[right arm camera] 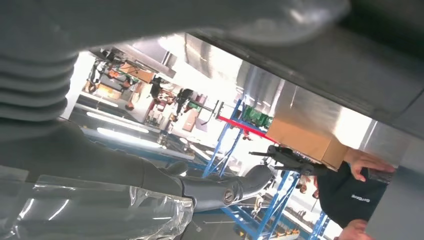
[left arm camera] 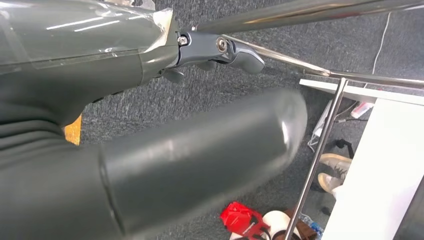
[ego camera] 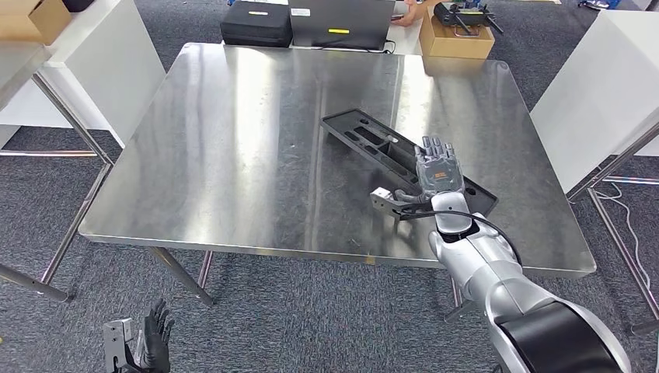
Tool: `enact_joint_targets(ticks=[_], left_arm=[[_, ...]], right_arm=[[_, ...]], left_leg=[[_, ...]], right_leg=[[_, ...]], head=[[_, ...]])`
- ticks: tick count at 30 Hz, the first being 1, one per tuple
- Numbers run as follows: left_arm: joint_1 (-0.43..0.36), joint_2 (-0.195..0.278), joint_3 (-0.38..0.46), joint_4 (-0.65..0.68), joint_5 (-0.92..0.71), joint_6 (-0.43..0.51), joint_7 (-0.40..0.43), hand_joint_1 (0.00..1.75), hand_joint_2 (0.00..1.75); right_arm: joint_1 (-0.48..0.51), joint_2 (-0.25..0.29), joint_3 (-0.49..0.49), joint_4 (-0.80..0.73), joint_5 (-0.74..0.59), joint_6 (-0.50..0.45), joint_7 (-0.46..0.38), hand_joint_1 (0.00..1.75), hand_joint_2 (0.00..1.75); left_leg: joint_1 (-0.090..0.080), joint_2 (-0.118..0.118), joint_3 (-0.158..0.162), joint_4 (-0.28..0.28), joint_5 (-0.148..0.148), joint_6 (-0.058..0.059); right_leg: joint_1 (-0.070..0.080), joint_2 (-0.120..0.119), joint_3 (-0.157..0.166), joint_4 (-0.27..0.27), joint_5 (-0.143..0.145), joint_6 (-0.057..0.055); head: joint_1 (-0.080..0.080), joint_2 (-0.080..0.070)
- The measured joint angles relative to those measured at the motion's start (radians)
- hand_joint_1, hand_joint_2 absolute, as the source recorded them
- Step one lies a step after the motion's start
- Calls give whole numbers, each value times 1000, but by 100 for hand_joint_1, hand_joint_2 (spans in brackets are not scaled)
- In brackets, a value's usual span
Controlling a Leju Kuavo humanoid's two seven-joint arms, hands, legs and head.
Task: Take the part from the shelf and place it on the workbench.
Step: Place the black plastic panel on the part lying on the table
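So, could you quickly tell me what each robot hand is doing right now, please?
Left robot hand: hanging beside the workbench, fingers apart, holding nothing.
Right robot hand: resting on the black part; not gripping it.

Far edge: cardboard box [ego camera: 456, 35] holding dark gear, a black case and a laptop beside it. White cabinet [ego camera: 598, 93] on right.

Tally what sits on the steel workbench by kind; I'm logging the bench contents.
Black plastic part: 1
Robot hand, right, resting on the part: 1
Total: 2
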Motion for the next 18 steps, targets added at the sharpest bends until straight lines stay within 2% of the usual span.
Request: enact_joint_targets(ticks=[4, 7, 9, 12, 15, 18], left_arm=[[-8, 1, -10, 10, 0, -2, 0, 0, 0], [-10, 1, -17, 12, 1, 10, 0, 0, 0], [-8, 0, -19, 13, 7, 18, 0, 0, 0], [-2, 1, -12, 14, 36, 14, 0, 0, 0], [7, 7, 12, 21, 71, 8, 0, 0, 0], [12, 17, 40, 29, 95, 9, 0, 0, 0]], right_arm=[[27, 8, -37, -22, -24, -72, -81, 0, 0], [93, 31, -131, -151, -133, -174, -218, 0, 0], [187, 54, -207, -355, -275, -216, -334, 0, 0], [373, 83, -284, -740, -561, -277, -497, 0, 0], [570, 90, -305, -1063, -847, -327, -658, 0, 0], [757, 94, -303, -1284, -1024, -347, -800, 0, 0]], left_leg=[[0, 0, 0, 0, 0, 0], [1, 1, 0, 0, 0, 0], [1, 0, 0, 0, 0, 0], [2, -6, 0, 0, -2, -2], [2, -9, 1, 0, -6, -5], [1, -8, 1, 0, -8, -6]], right_leg=[[0, 1, 0, 0, 0, 0], [1, 1, 0, 0, 0, 0], [2, 0, 0, 0, -1, 0], [2, -6, 1, 0, -6, -1], [1, -10, 1, 0, -11, -1], [1, -7, 4, 0, -12, 1]], head=[[0, 0], [0, 0], [0, 0], [0, 0], [0, 0], [0, 0]])
